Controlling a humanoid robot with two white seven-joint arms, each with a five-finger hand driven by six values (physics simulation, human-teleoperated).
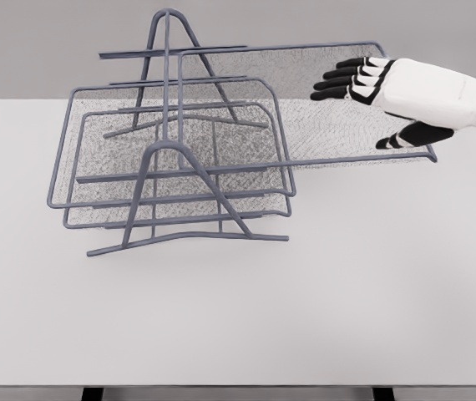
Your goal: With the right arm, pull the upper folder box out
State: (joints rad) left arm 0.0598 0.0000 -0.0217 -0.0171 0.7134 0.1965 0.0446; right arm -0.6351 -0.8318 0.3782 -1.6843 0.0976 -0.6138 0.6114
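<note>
1. Table (346, 317): flat, matte white, before a plain grey wall (37, 42).
2. Rack (171, 150): grey-blue wire A-frame with stacked mesh trays.
3. Upper folder box (321, 100): wire-rimmed mesh tray, slid out to the right.
4. Right robot hand (380, 104): white with black fingers, spread over the tray's right end, thumb near its front rim.
</note>
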